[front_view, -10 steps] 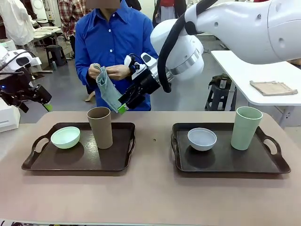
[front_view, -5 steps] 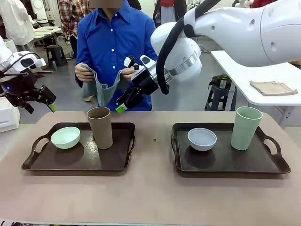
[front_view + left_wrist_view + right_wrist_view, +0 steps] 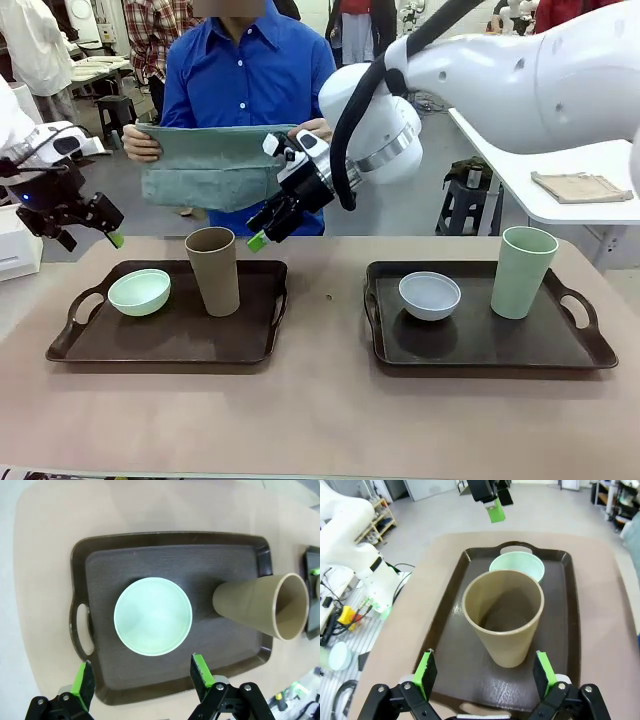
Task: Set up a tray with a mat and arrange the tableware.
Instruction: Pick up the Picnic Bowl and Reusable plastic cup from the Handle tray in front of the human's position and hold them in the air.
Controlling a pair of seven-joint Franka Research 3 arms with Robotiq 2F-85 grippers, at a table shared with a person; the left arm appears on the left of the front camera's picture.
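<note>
A person across the table holds a grey-green mat (image 3: 212, 166) spread wide in both hands. On the left tray (image 3: 250, 340) stand a mint green bowl (image 3: 139, 292) and a brown cup (image 3: 213, 270). The right tray (image 3: 500, 345) carries a pale blue-white bowl (image 3: 430, 295) and a pale green cup (image 3: 523, 270). My right gripper (image 3: 266, 228) hangs open just above and behind the brown cup (image 3: 505, 615), under the mat's edge. My left gripper (image 3: 106, 230) is open above the left tray's (image 3: 150, 570) far corner, over the mint bowl (image 3: 152, 616). Both grippers are empty.
A folded beige cloth (image 3: 580, 186) lies on a white table at the back right, with a black stool (image 3: 465, 200) beside it. My right arm's big white body (image 3: 500, 70) spans the upper right. Bare tabletop (image 3: 320, 420) stretches along the near side.
The person has opened the bunched mat into a wide sheet. My left gripper has drifted right and down towards the left tray. My right gripper has barely shifted.
</note>
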